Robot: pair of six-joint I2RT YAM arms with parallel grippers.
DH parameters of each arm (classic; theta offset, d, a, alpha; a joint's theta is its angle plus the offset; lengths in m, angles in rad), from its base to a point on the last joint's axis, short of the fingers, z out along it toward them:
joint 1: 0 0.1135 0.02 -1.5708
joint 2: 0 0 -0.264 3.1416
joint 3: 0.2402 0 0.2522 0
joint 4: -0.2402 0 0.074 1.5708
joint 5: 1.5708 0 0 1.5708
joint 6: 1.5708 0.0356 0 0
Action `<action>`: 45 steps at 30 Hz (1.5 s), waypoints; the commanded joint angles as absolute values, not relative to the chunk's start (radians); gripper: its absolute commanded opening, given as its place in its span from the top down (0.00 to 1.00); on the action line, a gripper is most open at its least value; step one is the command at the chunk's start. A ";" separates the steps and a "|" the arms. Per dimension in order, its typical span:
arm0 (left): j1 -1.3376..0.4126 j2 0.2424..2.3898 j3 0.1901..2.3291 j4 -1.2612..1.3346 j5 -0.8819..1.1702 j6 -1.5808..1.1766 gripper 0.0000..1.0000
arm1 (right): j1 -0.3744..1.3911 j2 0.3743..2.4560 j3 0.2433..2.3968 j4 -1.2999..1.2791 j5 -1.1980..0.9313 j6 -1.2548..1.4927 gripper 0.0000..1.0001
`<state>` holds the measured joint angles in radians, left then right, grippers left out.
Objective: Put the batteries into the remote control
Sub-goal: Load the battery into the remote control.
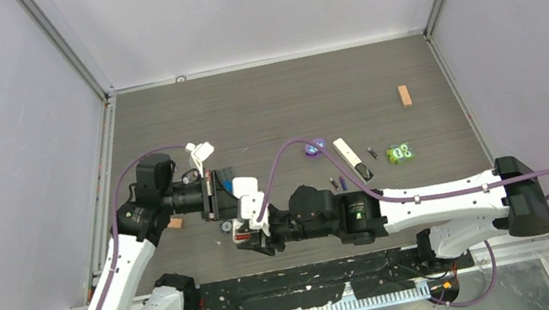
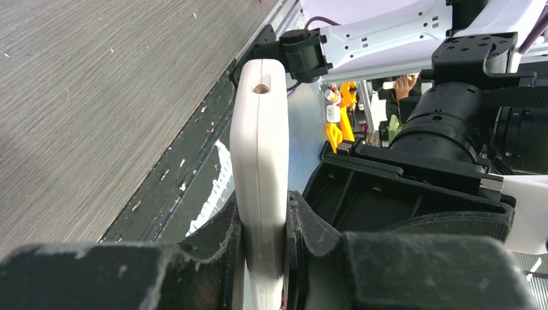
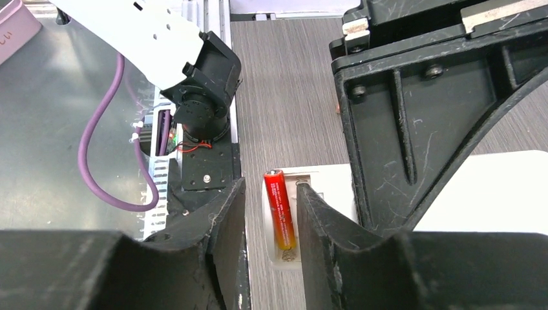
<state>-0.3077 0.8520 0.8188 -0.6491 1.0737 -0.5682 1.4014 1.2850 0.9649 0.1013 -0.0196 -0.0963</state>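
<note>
Red battery [image 3: 282, 210] in remote [image 3: 326, 186] bay, visible from right wrist and top views

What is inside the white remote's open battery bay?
One reddish-orange battery lies in the bay of the white remote, between the jaws of the right gripper. The rest of the bay is covered by one jaw.

A fixed camera high at the near side looks down over the whole surface [image 1: 269, 96]. Each wrist camera peers close-up along its own jaws toward the white remote, an object all three views share.
</note>
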 commanded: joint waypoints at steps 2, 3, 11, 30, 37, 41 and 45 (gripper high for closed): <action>-0.310 0.838 0.858 -0.617 1.110 -0.584 1.00 | 1.402 1.289 1.006 0.097 0.043 -0.085 0.57; -0.310 0.839 0.857 -0.617 1.109 -0.582 1.00 | 1.402 1.287 1.008 0.095 0.046 -0.081 0.56; -0.311 0.851 0.856 -0.612 1.092 -0.579 1.00 | 1.398 1.240 1.027 0.063 0.091 -0.009 0.41; -0.309 0.900 0.827 -0.399 1.044 -0.721 1.00 | 1.345 1.128 1.149 -0.312 0.259 0.642 0.05; -0.309 0.872 0.801 -0.320 1.045 -0.807 1.00 | 1.323 1.139 1.091 -0.269 0.194 0.829 0.05; -0.309 0.860 0.791 -0.285 1.045 -0.850 1.00 | 1.291 1.140 1.039 -0.218 0.159 0.907 0.05; -0.309 0.860 0.783 -0.249 1.050 -0.889 1.00 | 1.255 1.141 0.979 -0.129 0.098 0.967 0.05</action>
